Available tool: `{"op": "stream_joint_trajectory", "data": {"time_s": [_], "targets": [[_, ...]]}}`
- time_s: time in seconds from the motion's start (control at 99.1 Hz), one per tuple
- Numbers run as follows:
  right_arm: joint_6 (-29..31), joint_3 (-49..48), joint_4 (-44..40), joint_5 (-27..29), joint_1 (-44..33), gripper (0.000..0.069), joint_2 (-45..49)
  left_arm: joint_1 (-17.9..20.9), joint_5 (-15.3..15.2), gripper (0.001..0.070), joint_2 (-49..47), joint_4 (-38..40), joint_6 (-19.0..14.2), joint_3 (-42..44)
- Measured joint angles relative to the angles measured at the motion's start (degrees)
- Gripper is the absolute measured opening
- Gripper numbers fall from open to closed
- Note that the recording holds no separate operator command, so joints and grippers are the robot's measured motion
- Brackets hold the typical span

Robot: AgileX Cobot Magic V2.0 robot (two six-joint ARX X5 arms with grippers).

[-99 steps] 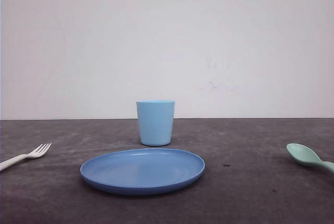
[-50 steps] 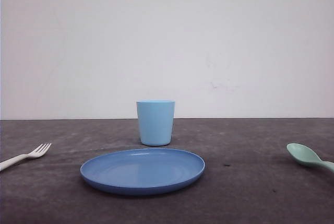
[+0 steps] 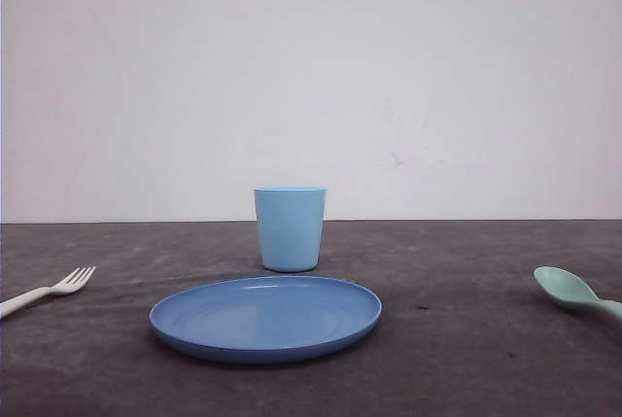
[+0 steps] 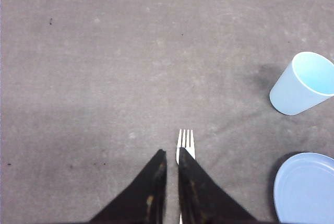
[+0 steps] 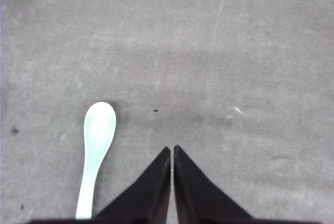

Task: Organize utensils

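A white fork (image 3: 58, 288) lies on the dark table at the far left, tines pointing towards the middle. In the left wrist view the fork (image 4: 186, 139) lies under one finger of my left gripper (image 4: 170, 151), with only its tines showing past the tip. That gripper hangs above the table, shut to a narrow slit, holding nothing. A mint-green spoon (image 3: 569, 291) lies at the far right. My right gripper (image 5: 171, 148) is shut and empty, hovering beside the spoon (image 5: 98, 130), apart from it.
A light blue cup (image 3: 290, 228) stands upright in the middle of the table, behind a round blue plate (image 3: 265, 318). The left wrist view shows the cup (image 4: 302, 85) and the plate's edge (image 4: 308, 187) off to one side of the fork. A white wall stands behind.
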Motion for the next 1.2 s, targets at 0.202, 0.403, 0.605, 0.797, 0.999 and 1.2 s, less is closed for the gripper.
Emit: {"op": "stream_joint_trajectory", "data": {"time_s": [0.202, 0.403, 0.605, 0.797, 0.999, 1.2], "targets": [[-0.02, 0.00, 0.00, 0.00, 0.04, 0.0247, 0.00, 0.00, -0.81, 0.0110, 0.02, 0.00, 0.00, 0.00], [-0.02, 0.00, 0.02, 0.00, 0.04, 0.0600, 0.00, 0.00, -0.81, 0.0444, 0.83, 0.02, -0.02, 0.00], [-0.04, 0.00, 0.24, 0.00, 0.04, 0.0680, 0.00, -1.81, -0.17, 0.0474, 4.39, -0.37, -0.92, 0.00], [-0.02, 0.00, 1.57, 0.00, 0.04, 0.0680, 0.00, -5.40, -0.11, 0.0474, 11.28, -0.77, -1.60, 0.00], [-0.02, 0.00, 1.66, 0.00, 0.04, 0.0680, 0.00, -8.66, -1.14, 0.0474, 20.35, 0.70, -1.86, 0.00], [-0.02, 0.00, 1.68, 0.00, 0.04, 0.0680, 0.00, -10.67, -3.19, 0.0474, 28.50, 4.46, -2.27, 0.00]]}}
